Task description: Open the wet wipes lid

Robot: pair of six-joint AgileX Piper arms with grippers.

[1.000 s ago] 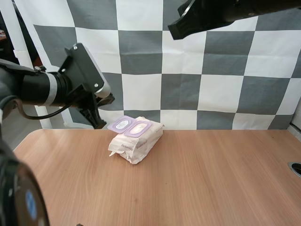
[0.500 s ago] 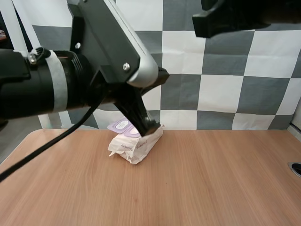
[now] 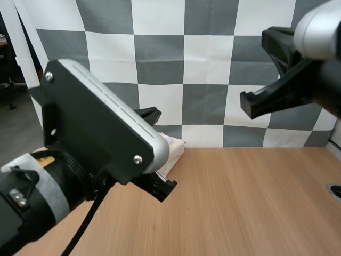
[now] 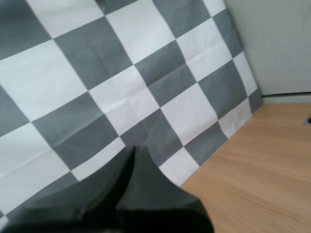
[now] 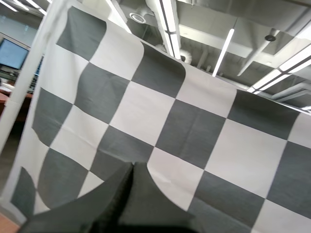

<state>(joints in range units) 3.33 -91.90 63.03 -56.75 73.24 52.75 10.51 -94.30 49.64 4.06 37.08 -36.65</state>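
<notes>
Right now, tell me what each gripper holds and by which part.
Nothing is held. The left gripper and the right gripper are each closed into one dark wedge, pinching nothing. The wet wipes pack sits on the table.

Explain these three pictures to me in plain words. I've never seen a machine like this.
This is a robot with two arms, each ending in a gripper of two black fingers. The high view looks over a table from behind and above the arms: the left arm looms close to the camera, and the right arm is raised at the other side. Behind the left arm, a corner of a white pack of wet wipes lies on the table; the arm covers the rest of it. The other two pictures come from cameras on the wrists. Each shows that arm's own fingers lying together as one dark wedge, so the left gripper and the right gripper are shut and hold nothing.
</notes>
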